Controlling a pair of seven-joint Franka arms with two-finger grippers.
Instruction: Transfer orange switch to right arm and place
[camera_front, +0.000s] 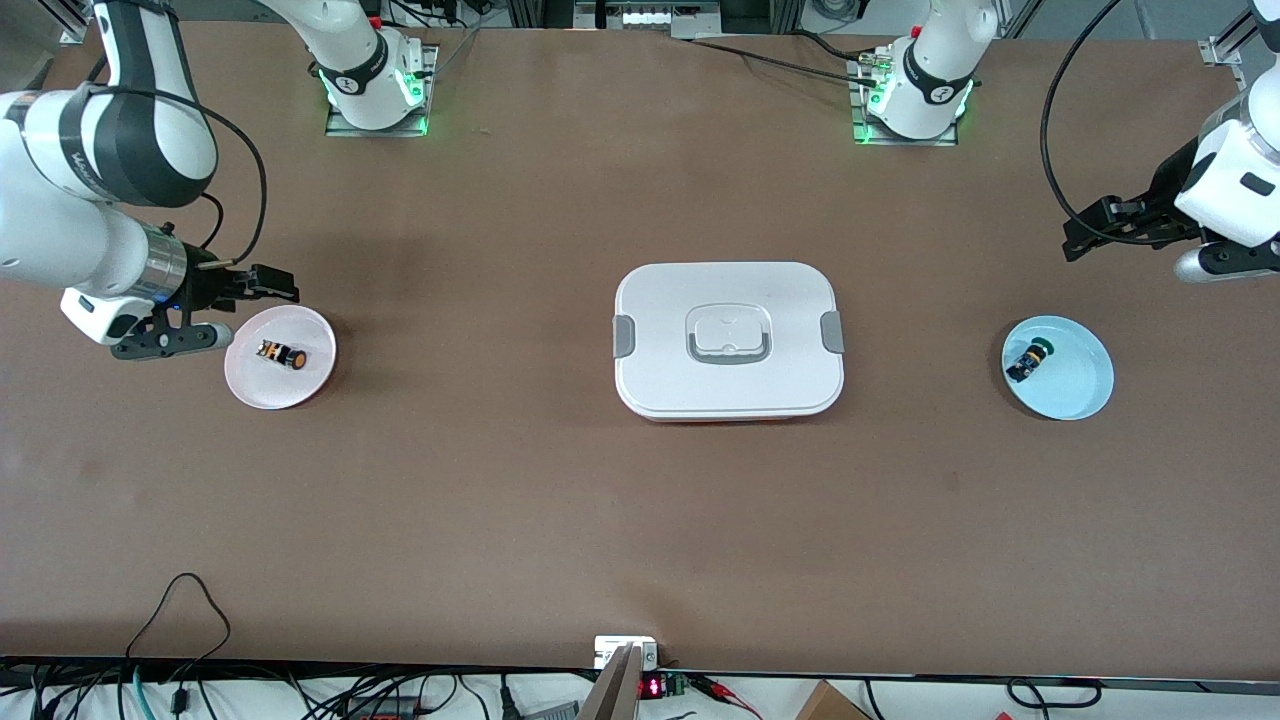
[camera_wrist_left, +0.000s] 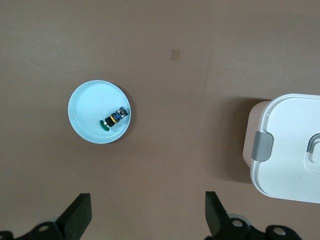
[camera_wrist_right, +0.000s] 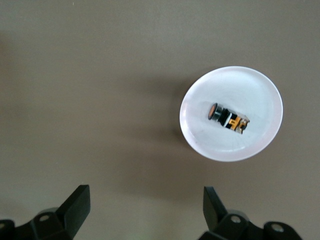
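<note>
The orange switch (camera_front: 283, 354) lies on its side in a pink plate (camera_front: 250, 390) at the right arm's end of the table. It also shows in the right wrist view (camera_wrist_right: 227, 119), on the same plate (camera_wrist_right: 200, 145). My right gripper (camera_front: 268, 283) hangs open and empty over the table beside the plate's rim; in its wrist view (camera_wrist_right: 146, 200) nothing sits between the fingers. My left gripper (camera_front: 1088, 232) is open and empty over the table near a blue plate (camera_front: 1085, 400); its wrist view (camera_wrist_left: 147, 205) shows bare table between the fingers.
A switch with a green cap (camera_front: 1028, 360) lies in the blue plate at the left arm's end, also in the left wrist view (camera_wrist_left: 114, 118). A white lidded box (camera_front: 790, 300) with grey clips sits mid-table. Cables run along the table's front edge.
</note>
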